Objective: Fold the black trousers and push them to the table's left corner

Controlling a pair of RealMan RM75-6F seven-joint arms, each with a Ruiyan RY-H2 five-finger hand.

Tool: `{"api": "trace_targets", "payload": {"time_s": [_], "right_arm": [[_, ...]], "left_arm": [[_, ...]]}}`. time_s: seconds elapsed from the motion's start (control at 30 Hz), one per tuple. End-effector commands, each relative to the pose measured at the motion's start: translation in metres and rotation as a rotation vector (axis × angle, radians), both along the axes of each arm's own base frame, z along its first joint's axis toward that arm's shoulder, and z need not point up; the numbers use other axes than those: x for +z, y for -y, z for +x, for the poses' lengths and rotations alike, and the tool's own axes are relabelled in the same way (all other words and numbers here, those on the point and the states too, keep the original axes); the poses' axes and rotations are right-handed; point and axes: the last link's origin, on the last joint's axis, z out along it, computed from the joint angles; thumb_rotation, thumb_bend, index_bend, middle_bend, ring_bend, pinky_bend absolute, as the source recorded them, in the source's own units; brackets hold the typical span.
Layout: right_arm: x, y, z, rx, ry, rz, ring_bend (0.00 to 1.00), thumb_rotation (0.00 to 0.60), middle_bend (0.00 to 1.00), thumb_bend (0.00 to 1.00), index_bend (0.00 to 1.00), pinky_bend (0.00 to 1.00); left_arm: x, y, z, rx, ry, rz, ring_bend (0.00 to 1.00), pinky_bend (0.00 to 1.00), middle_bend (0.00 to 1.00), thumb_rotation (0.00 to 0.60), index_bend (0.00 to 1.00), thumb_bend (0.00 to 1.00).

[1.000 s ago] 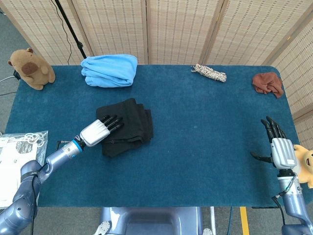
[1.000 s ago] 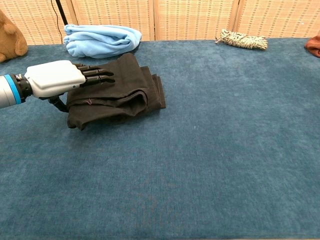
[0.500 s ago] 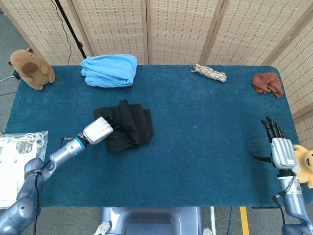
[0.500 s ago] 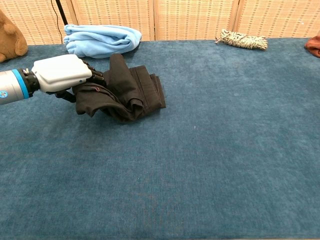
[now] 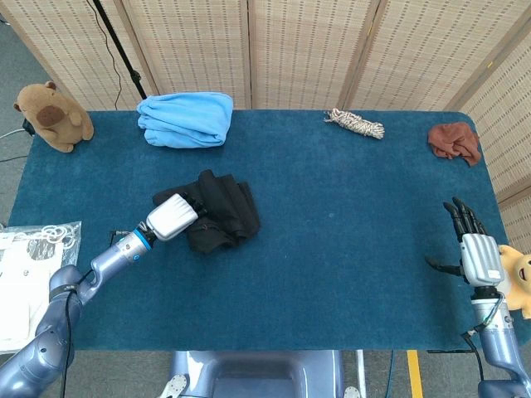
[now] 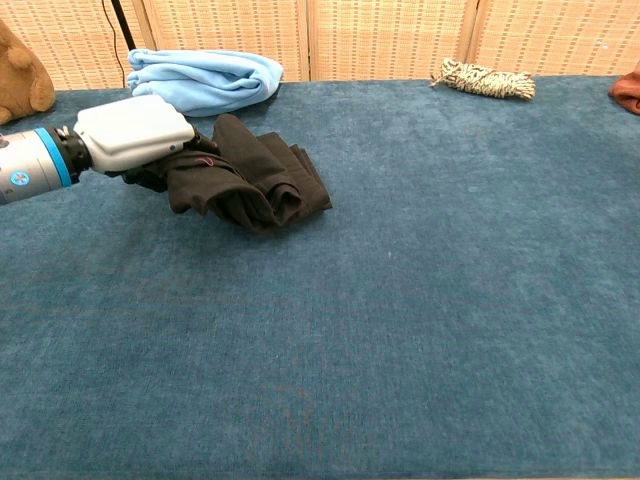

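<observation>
Your left hand (image 5: pixel 172 217) grips the bunched black trousers (image 5: pixel 220 212) left of center on the blue table (image 5: pixel 348 249). Your right hand (image 5: pixel 474 253) hovers at the right edge, fingers apart, holding nothing. Woven screens (image 5: pixel 299 50) stand behind.

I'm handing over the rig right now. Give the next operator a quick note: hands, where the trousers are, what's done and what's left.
Left hand: grips the near-left edge of the black trousers, fingers buried in the cloth.
Right hand: open, fingers up, holding nothing at the table's right edge, far from the work.
Trousers: a bunched, partly folded heap on the left-centre of the table, in front of the blue fleece.
Done: cloth is gathered into a compact pile.
Left: the fold looks rumpled, so tidy it if needed, then push the pile to the left corner; it is not there yet.
</observation>
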Motion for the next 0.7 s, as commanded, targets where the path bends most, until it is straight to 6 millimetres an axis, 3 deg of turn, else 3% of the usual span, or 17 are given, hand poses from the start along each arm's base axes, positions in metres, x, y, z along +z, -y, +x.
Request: {"api": "trace_targets", "payload": {"time_s": [0.03, 0.17, 0.33, 0.53, 0.7], "right_arm": [[0.000, 0.000, 0.000, 0.001, 0.001, 0.000, 0.00, 0.600, 0.00, 0.00, 0.01, 0.15], [0.000, -0.001, 0.001, 0.005, 0.001, 0.001, 0.00, 0.600, 0.00, 0.00, 0.01, 0.15], [-0.001, -0.002, 0.003, 0.011, -0.001, 0.006, 0.00, 0.600, 0.00, 0.00, 0.01, 0.15], [-0.006, -0.001, 0.004, 0.010, -0.008, 0.023, 0.00, 0.600, 0.00, 0.00, 0.01, 0.15], [-0.012, -0.001, 0.004, 0.008, -0.019, 0.041, 0.00, 0.600, 0.00, 0.00, 0.01, 0.15]], "left_arm": [[0.015, -0.003, -0.004, -0.022, -0.008, 0.025, 0.79, 0.69, 0.79, 0.600, 0.82, 0.76], [0.043, -0.002, -0.016, -0.063, -0.038, 0.068, 0.79, 0.69, 0.79, 0.600, 0.82, 0.76], [0.089, 0.011, -0.053, -0.050, -0.072, 0.102, 0.79, 0.69, 0.79, 0.600, 0.82, 0.76], [0.136, 0.065, -0.116, 0.032, -0.097, 0.088, 0.79, 0.69, 0.79, 0.600, 0.82, 0.77], [0.167, 0.112, -0.155, 0.097, -0.131, 0.096, 0.79, 0.69, 0.79, 0.600, 0.82, 0.77]]}}
